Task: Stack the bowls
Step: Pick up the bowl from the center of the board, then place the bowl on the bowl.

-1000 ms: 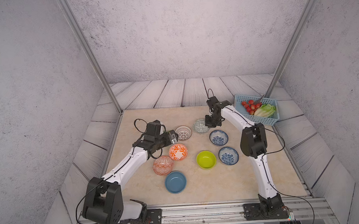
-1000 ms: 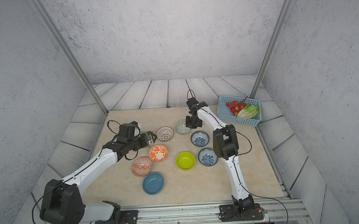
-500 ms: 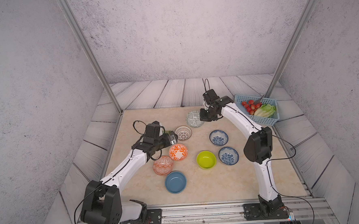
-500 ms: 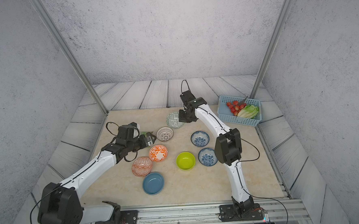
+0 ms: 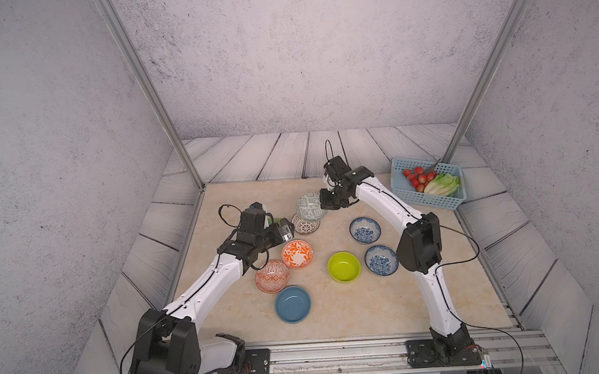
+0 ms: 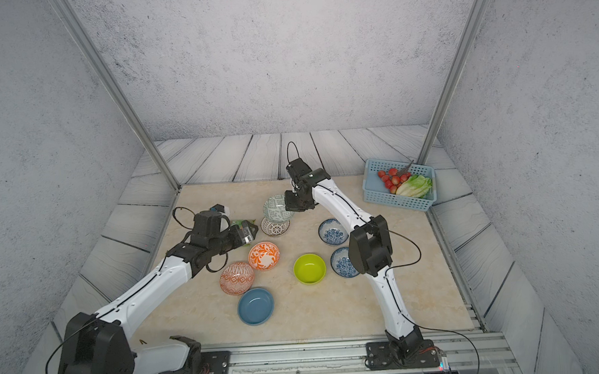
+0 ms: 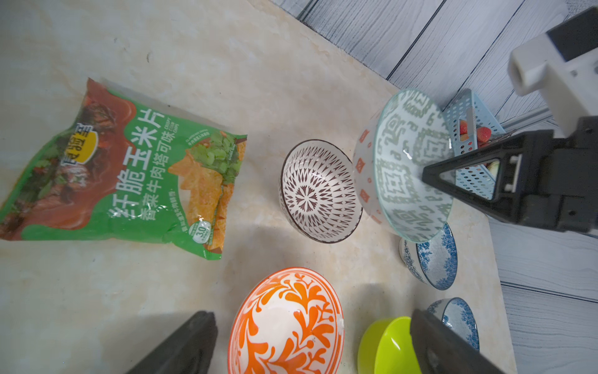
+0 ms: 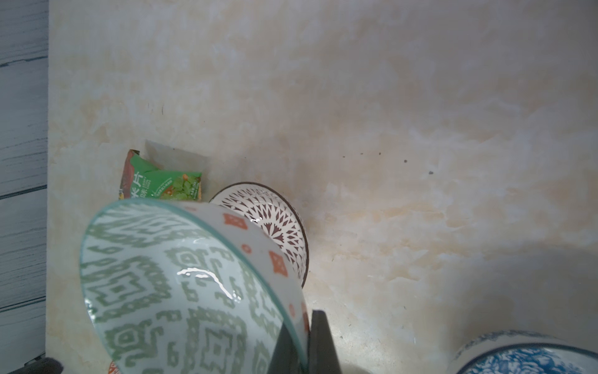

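Observation:
My right gripper (image 8: 302,343) is shut on the rim of the grey-green patterned bowl (image 5: 311,206), holding it tilted in the air just over the white bowl with dark radial lines (image 5: 305,224). My left gripper (image 7: 310,315) hangs open above the orange floral bowl (image 5: 297,254), holding nothing. In both top views the other bowls rest on the table: an orange diamond-patterned one (image 5: 272,276), a plain blue one (image 5: 293,304), a lime one (image 5: 343,266) and two blue-floral ones (image 5: 364,230) (image 5: 381,261).
A green snack packet (image 7: 123,175) lies flat left of the radial-line bowl, under my left wrist. A light blue basket (image 5: 429,202) with small red fruits and lettuce stands at the back right corner. Wooden planks border the marble tabletop.
My right gripper has carried the grey-green bowl up and to the left, from beside the far blue-floral bowl to over the radial-line bowl. The left arm has barely shifted.

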{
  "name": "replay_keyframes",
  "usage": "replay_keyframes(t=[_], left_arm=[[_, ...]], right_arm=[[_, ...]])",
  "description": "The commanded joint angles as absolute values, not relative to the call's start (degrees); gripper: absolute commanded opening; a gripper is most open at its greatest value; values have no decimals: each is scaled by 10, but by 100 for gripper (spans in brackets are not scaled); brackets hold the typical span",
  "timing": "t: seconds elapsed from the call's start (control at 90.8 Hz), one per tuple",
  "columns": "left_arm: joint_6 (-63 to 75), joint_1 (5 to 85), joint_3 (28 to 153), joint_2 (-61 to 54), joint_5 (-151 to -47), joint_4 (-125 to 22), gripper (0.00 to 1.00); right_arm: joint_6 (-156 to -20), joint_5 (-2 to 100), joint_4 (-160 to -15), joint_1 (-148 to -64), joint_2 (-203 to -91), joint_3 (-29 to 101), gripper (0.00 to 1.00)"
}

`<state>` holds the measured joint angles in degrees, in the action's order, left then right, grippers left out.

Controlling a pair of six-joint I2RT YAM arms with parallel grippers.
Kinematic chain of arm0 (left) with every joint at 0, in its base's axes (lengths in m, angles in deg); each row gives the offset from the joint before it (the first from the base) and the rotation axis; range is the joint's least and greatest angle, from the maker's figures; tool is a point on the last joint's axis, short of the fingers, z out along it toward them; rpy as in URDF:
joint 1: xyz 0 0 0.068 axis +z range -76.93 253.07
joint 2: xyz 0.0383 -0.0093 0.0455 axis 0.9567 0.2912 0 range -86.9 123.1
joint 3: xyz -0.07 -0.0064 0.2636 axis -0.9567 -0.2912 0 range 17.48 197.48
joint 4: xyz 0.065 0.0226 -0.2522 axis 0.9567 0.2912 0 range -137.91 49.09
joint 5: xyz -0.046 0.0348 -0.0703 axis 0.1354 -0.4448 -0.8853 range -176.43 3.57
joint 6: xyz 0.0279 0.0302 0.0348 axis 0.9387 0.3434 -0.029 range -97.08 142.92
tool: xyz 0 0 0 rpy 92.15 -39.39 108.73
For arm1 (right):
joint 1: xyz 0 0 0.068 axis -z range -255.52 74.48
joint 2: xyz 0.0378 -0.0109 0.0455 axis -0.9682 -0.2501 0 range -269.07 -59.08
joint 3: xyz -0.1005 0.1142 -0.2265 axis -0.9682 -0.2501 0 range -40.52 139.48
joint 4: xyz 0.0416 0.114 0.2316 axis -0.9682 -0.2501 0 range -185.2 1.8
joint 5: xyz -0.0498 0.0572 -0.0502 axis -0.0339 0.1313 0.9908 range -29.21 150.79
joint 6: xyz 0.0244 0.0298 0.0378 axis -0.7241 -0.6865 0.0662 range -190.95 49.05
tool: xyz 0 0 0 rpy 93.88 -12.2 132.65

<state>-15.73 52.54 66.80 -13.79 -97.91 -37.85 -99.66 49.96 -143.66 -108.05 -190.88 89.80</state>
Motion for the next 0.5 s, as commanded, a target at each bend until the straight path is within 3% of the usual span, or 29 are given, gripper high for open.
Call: replay_keyframes(t=[0.0, 0.484], left_arm=[[-158, 526, 659, -151, -968, -386, 100], [-163, 526, 657, -150, -966, -388, 100]], right_arm=[[-1003, 485, -1422, -1089, -1912, 905, 0], [-1009, 490, -1418, -1104, -1955, 922, 0]])
